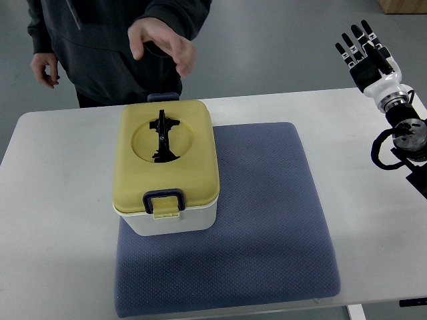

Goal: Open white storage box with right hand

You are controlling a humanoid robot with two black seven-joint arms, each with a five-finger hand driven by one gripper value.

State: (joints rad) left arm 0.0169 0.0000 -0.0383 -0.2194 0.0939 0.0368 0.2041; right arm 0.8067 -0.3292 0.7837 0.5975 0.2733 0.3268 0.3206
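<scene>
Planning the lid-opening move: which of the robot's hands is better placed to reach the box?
Right. The right hand is in view, raised with fingers spread beyond the table's far right corner; no left arm shows. The storage box stays latched shut.

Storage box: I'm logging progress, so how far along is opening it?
Nothing looks done: the storage box sits on the blue mat with its yellow lid down and front latch closed. In hand: the right hand is raised far right, fingers spread, empty. Left: reach, unlatch, lift.
</scene>
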